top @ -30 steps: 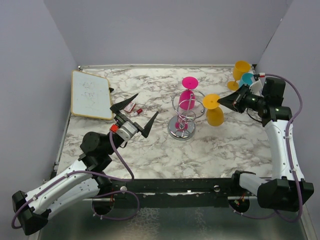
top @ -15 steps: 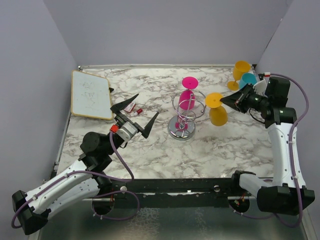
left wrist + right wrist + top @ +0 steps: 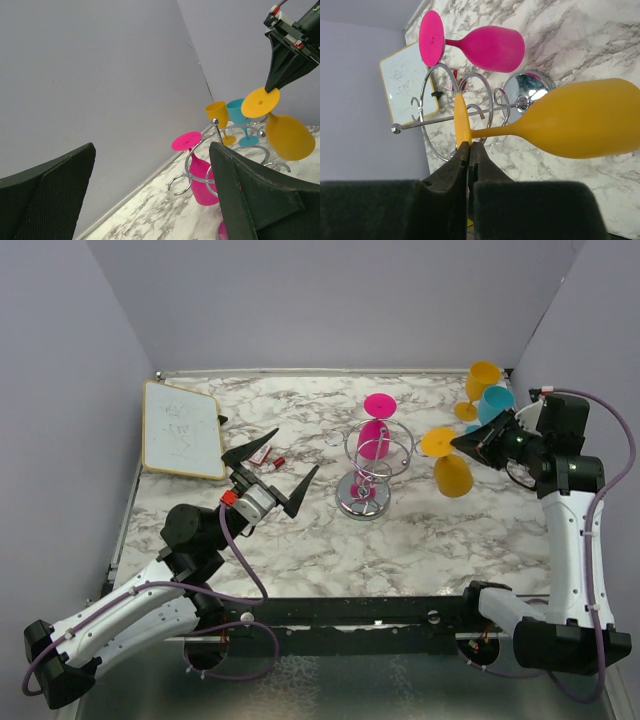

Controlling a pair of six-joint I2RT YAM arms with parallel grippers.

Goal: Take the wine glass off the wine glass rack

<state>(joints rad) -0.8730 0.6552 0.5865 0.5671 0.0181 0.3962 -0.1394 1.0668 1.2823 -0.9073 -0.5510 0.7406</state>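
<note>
**Top view.** Right gripper (image 3: 462, 443), right of centre, is clamped on the foot of the orange wine glass (image 3: 452, 474). The glass hangs tilted, bowl down, above the table (image 3: 330, 540). It is near the wine glass rack (image 3: 366, 472) on its right side and clear of the rings. A pink glass (image 3: 375, 438) hangs inverted in the rack. Left gripper (image 3: 296, 449), left of centre, is spread wide and holds nothing.

**Left wrist view.** Own fingers stand far apart at the lower corners. At the right edge, the orange glass hangs from the other arm's pincer tip, beside the rack's loops and not inside them.

**Right wrist view.** Both fingers are closed flat on the rim of the orange foot disc. The stem and bowl run off to the right. A ring overlaps the foot in this view, and depth cannot be judged here.

**Judgement.** The lift-off looks done and this is the carry-away step. Next, lower the glass onto bare marble, well apart from the rack, then release. The thin edge grip could slip.
</note>
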